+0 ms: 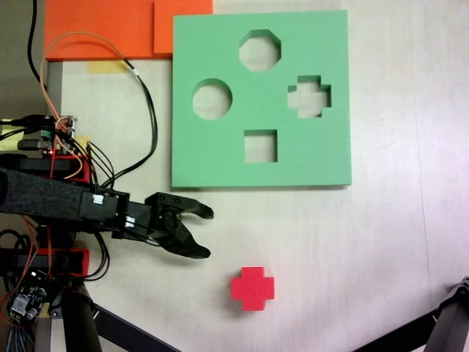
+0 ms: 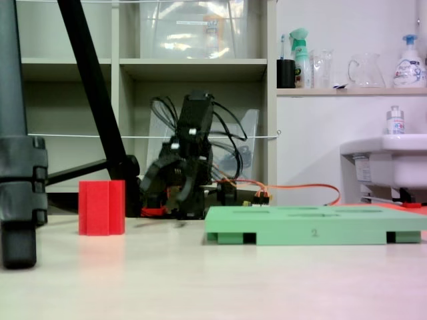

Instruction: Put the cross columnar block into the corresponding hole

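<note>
A pale, smooth tabletop carries everything; in the low fixed view a cream shelving unit stands behind it, with a clear plastic box on top, spray bottles and jugs on a side shelf, and a white basin at the right. The square green foam board lies flat, and its front edge bears a small "2"; other labels are too blurred to read. The plus-shaped cutout sits near the board's right side in the top-down fixed view. The small bright red foam cross block stands upright on the table, apart from the board and from the black gripper, whose jaws are spread with nothing between them. Orange foam sheets are cut off at the top edge.
</note>
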Controlling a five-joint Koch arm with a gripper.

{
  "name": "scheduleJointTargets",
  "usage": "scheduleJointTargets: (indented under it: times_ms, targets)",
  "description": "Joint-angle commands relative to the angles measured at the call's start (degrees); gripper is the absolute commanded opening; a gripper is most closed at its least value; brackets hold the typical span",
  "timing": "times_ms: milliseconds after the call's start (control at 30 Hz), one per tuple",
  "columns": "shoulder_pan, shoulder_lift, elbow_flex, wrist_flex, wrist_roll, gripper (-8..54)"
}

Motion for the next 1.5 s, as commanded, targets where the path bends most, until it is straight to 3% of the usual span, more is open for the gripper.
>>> scheduleJointTargets:
  times_ms: [0,167,200,267,400,533,867,1467]
  targets:
    - [1.85,3.87,-8.79,16.00,6.50,30.2]
    - [2.46,3.43,-23.29,31.82,6.77,29.8]
    - [3.87,2.02,-29.71,38.32,6.59,31.3]
    - [4.13,-4.66,-43.15,50.45,5.63,41.7]
    - [6.94,-15.56,-60.38,61.17,0.09,43.8]
    - [10.11,-27.16,-69.26,63.19,-3.96,52.2]
    - [13.71,-47.90,-80.60,63.11,-6.94,52.2]
    - [13.27,-55.11,-80.86,69.61,-10.28,51.9]
